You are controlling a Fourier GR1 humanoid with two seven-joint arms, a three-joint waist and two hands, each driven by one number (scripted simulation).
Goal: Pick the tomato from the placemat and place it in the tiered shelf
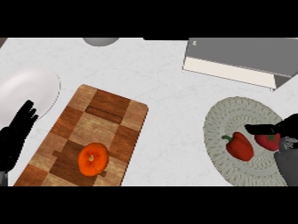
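tomato (268,141) under right hand (296,127) fingers (261,129) (on placemat (241,114))

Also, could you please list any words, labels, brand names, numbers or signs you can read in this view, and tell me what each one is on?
There is no readable text in this view.
The tiered shelf, the woven placemat, the checkered cutting board and the white plate carry no lettering or labels.
The tomato, the red bell pepper and the orange fruit show no stickers.
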